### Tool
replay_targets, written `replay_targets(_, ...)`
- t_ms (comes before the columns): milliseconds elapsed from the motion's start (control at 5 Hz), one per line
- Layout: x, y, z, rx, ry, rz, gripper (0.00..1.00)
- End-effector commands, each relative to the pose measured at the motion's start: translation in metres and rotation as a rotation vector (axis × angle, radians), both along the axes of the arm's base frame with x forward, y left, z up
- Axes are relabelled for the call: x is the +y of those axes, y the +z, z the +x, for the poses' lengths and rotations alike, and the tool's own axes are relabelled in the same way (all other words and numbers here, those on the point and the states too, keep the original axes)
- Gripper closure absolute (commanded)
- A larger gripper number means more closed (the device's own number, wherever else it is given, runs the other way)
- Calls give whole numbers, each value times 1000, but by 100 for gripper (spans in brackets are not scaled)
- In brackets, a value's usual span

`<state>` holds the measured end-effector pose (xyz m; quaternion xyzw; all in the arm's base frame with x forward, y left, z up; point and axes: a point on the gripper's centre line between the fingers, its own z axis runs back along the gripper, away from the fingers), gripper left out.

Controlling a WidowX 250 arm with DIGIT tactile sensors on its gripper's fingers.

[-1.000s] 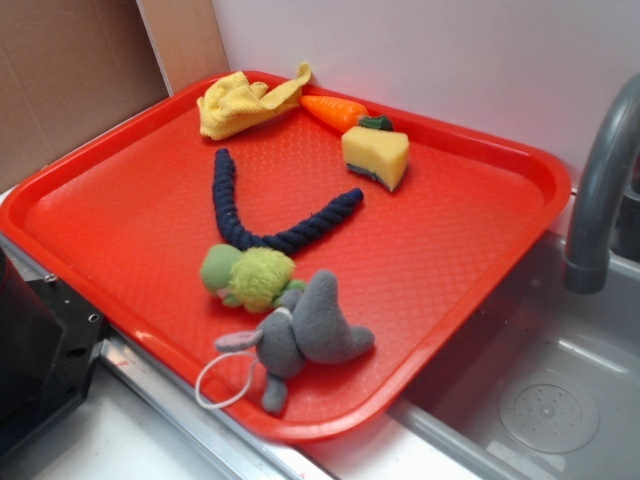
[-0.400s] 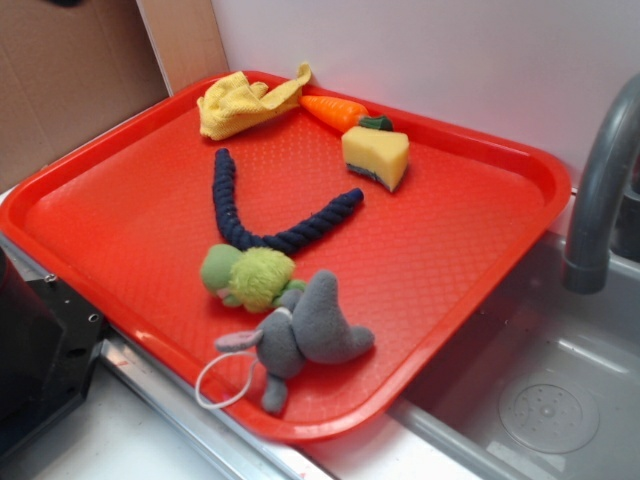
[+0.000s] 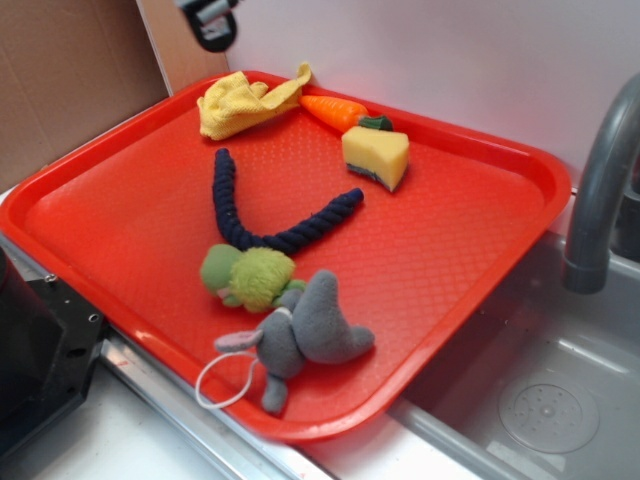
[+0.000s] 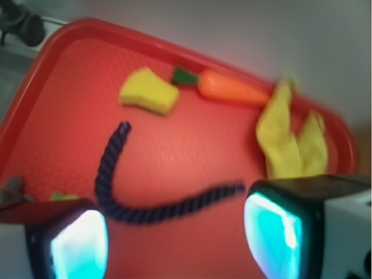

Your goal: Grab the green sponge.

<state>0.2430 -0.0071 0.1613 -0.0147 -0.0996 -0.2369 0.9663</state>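
The green sponge (image 3: 377,156) is a pale yellow foam wedge with a dark green face underneath. It lies at the back of the red tray (image 3: 470,250), beside the toy carrot (image 3: 340,111). In the wrist view the sponge (image 4: 149,92) sits far ahead, upper left. My gripper (image 3: 212,20) shows only partly at the top edge of the exterior view, high above the tray's back left. In the wrist view the gripper (image 4: 177,244) is open and empty, its fingers (image 4: 273,238) wide apart over the rope.
On the tray lie a yellow rag (image 3: 240,102), a dark blue rope (image 3: 262,210), a fuzzy green plush (image 3: 250,276) and a grey plush (image 3: 300,335). A sink (image 3: 540,400) with a grey faucet (image 3: 600,190) is to the right. A black block (image 3: 40,350) stands front left.
My gripper has come into the exterior view at the top left, where nothing showed before. The things on the tray have not moved.
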Motion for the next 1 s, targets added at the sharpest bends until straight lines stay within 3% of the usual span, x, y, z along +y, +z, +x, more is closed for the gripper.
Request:
replay_targets(0, -8, 17, 7, -63, -3, 1, 0)
replay_targets(200, -8, 17, 7, -63, -3, 1, 0)
replay_targets(400, -20, -27, 38, -22, -205, 1, 0)
replay_targets(600, -46, -64, 67, -8, -349, 66, 0)
replay_targets(800, -64, -89, 79, -5, -455, 100, 0)
